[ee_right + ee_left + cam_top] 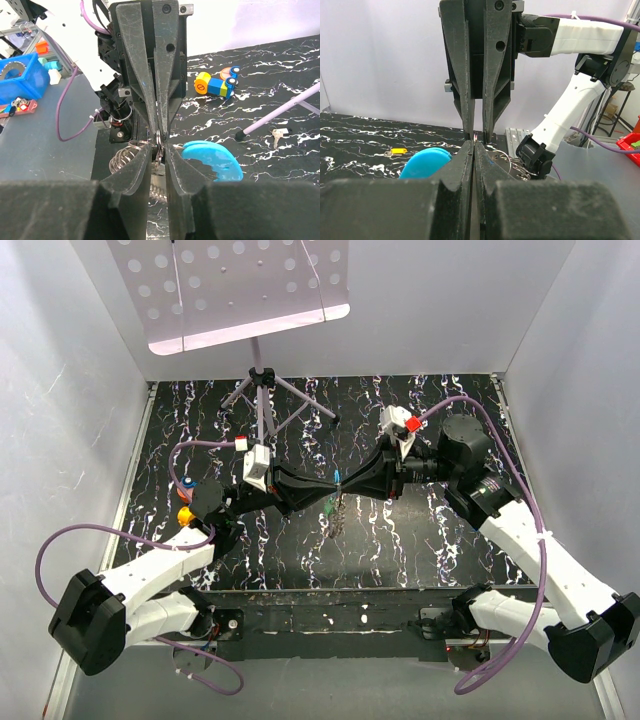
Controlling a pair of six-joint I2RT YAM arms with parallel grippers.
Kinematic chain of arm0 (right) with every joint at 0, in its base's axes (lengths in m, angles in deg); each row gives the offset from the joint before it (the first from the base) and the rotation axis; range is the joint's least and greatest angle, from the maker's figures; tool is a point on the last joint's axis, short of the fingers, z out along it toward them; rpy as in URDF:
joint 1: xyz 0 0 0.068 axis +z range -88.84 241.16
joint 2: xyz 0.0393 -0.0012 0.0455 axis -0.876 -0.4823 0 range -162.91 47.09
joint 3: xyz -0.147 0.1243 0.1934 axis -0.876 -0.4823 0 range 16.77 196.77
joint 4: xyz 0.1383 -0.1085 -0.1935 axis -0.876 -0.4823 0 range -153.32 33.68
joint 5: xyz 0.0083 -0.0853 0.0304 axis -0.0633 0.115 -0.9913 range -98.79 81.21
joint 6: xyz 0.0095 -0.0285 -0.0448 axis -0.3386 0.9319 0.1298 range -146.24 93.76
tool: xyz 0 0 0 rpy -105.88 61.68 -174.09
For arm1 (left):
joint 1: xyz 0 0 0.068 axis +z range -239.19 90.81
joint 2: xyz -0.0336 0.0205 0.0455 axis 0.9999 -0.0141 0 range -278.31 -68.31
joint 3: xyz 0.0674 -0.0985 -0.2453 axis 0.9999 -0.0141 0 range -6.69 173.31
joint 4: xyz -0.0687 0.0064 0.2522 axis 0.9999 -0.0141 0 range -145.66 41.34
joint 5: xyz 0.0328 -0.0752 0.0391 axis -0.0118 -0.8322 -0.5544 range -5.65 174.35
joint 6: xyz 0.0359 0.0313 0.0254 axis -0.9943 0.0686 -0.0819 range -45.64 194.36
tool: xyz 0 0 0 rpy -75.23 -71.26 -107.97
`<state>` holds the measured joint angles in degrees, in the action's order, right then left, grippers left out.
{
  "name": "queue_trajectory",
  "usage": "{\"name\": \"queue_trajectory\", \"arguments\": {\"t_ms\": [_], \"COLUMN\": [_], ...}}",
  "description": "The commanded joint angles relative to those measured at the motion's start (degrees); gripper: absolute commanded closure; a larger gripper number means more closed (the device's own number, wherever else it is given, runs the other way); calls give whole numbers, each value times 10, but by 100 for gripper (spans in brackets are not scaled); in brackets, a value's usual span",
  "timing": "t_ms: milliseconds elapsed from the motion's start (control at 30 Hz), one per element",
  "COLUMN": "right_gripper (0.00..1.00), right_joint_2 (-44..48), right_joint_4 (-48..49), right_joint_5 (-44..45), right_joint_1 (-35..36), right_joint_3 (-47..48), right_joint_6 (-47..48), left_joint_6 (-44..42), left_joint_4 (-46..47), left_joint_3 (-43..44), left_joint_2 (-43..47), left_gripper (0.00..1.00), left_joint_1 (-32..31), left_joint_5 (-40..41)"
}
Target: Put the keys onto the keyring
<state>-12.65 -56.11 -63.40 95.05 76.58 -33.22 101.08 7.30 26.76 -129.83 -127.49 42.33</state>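
My two grippers meet tip to tip above the middle of the mat. The keyring hangs there: its blue tag (340,477) and grey chain (335,522) below. My left gripper (474,143) is shut on the thin metal ring (506,154), with the blue tag (426,162) to its left. My right gripper (159,150) is closed to a narrow gap on the same metal ring, with the blue tag (212,159) to its right and the coiled chain (121,161) to its left. One small grey key (278,133) lies on the mat, apart from both grippers.
A music stand (262,380) stands at the back, with one leg (280,112) near the loose key. A yellow, blue and orange toy (216,84) sits at the left of the mat (186,502). A small yellow tag (398,150) lies on the mat.
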Motion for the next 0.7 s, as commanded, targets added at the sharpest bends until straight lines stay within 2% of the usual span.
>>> {"name": "queue_trajectory", "arguments": {"t_ms": [0,167,400,467,567,667], "right_gripper": [78,81,80,84,99,99], "right_joint_2": [0,-5,-6,-7,-8,-7], "right_joint_4": [23,23,10,8,0,-20], "right_joint_5": [-9,-9,2,-1,-3,-5], "right_joint_1": [6,12,17,17,17,17], "right_joint_3": [13,13,12,15,21,26], "right_joint_6": [10,10,12,14,22,36], "left_joint_6": [3,4,4,5,5,4], "left_joint_4": [25,23,21,22,20,12], "left_joint_3": [6,6,6,6,6,6], "left_joint_2": [7,5,4,4,5,6], "left_gripper": [100,100,100,100,100,100], "left_joint_1": [3,3,3,4,3,4], "left_joint_5": [3,7,8,8,9,17]}}
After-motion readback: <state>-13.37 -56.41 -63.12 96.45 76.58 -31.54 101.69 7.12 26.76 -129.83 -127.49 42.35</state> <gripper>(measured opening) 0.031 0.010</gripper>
